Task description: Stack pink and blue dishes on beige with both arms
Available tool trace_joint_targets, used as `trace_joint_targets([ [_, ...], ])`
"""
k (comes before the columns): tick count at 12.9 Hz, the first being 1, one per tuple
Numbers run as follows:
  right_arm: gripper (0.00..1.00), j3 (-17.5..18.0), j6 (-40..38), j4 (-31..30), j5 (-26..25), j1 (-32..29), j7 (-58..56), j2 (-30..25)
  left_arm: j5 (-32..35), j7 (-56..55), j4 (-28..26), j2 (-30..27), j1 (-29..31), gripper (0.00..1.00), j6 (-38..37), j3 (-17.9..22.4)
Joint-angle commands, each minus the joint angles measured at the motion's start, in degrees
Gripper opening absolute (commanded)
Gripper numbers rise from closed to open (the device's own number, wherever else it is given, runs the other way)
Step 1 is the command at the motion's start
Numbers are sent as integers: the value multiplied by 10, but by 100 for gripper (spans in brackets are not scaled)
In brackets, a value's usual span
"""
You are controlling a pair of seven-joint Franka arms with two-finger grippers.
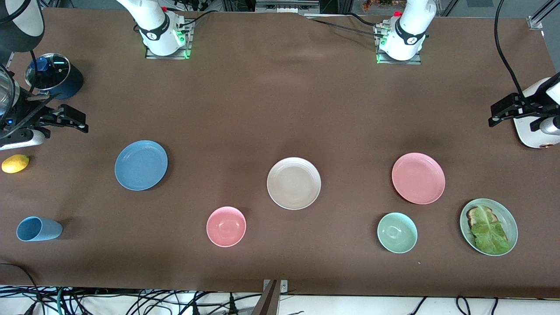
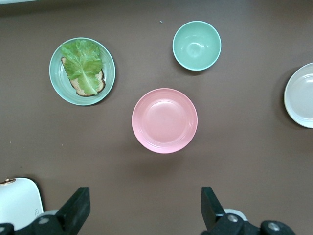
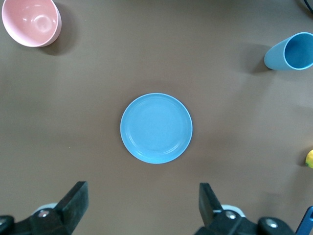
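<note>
Brown cloth is covering the whole surface, and both arms are waiting high at its two ends with nothing in them. At the right edge of the front view the left hand is hanging with its fingers spread wide; at the left edge the right hand is likewise standing wide, its fingers framing bare cloth.

Working outward from the left hand, the pink plate is lying flat at right of centre, clear of the green bowl and the lettuce plate lower in the frame. Outward from the right hand, the blue plate is sitting at left of centre, well apart from the blue cup, the lemon and the pink bowl. Between the two, mid-frame, the beige plate is waiting empty.

These plates are looking stiff, light and matte, probably not too slick, yet brittle if dropped. Lying flat, each is offering only its ridged rim, so a pinch across the raised edge, one finger under the lip, seems the sensible hold, with a gentle release on stacking.
</note>
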Motion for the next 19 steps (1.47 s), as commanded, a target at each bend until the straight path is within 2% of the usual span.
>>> trace_joint_targets([
  [1, 100, 2, -3, 10, -3, -1, 5, 1, -2, 5, 6, 0, -1, 100, 0, -1],
  [19, 100, 9, -10, 12, -5, 9, 4, -3, 0, 5, 6, 1, -1, 100, 0, -1],
])
